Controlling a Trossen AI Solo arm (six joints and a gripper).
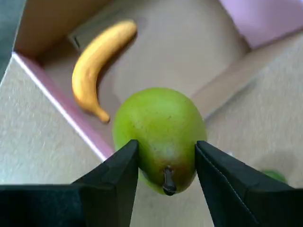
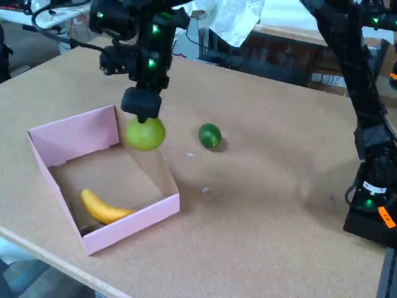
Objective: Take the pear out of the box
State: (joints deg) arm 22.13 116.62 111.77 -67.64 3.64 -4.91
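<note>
Wrist view: the gripper (image 1: 166, 158) is clamped on the pear (image 1: 158, 137) near its stem end, above the box (image 1: 71, 111) wall, banana (image 1: 97, 66) inside. Fixed view: the pear (image 2: 145, 134) hangs over the box (image 2: 74, 133) edge, lime (image 2: 209, 135) nearby. Risk: the narrow-end hold may slip, dropping the fruit back inside.

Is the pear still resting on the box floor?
No: in the fixed view the pear hangs in the end effector, clear above the box.
</note>
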